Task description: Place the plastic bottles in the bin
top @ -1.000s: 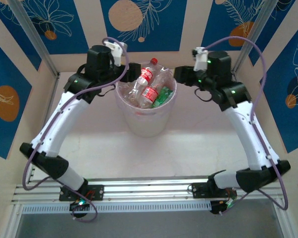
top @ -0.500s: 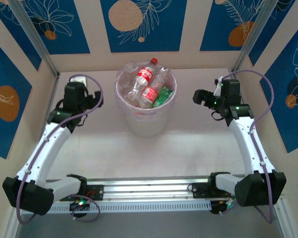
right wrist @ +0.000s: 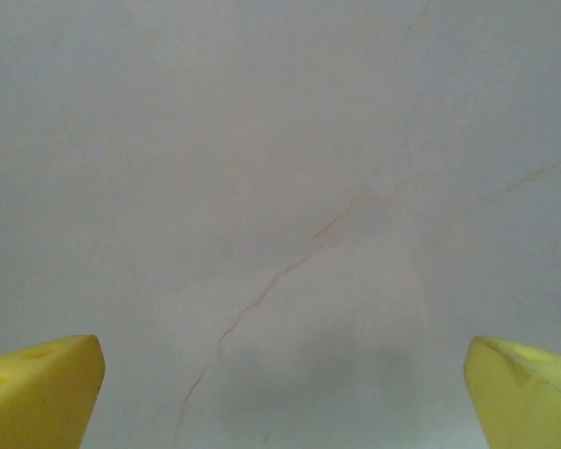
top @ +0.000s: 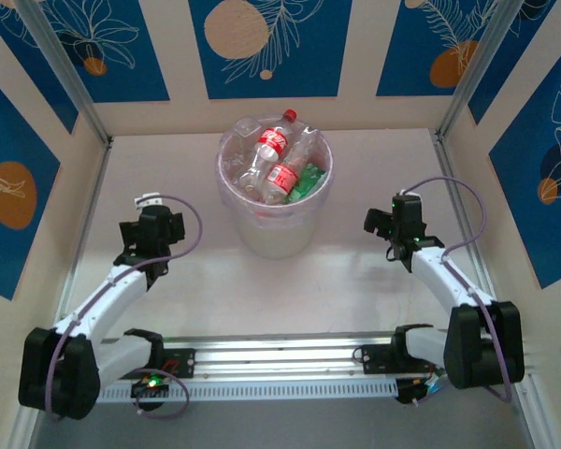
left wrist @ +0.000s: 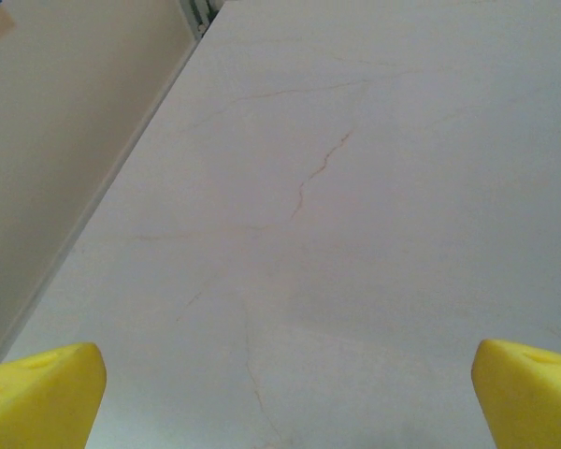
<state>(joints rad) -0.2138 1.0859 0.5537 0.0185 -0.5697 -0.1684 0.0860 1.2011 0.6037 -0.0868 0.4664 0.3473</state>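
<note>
- The plastic bottles (top: 273, 161) lay heaped in the bin (top: 274, 236), which stood at the middle of the far side of the desk (top: 206, 276). The heap rose above the rim, so the red-capped bottle (top: 279, 140) on top could have slid off and rolled across the desk if anything jolted it.
- The bin looked light and tall for its base. A brush from either arm might have pushed it or tipped it and spilled the load.
- The left hand (top: 148, 238) hung low over bare desk, well to the left of the bin, with its jaws spread wide and nothing between them. The right hand (top: 383, 224) sat the same way, wide and empty, nearer the bin's right side. A careless swing inward would have made it the likelier one to clip the bin.
- The far side of the bin was hidden from above, so a stray bottle there could probably have been missed and the job counted finished too soon.
</note>
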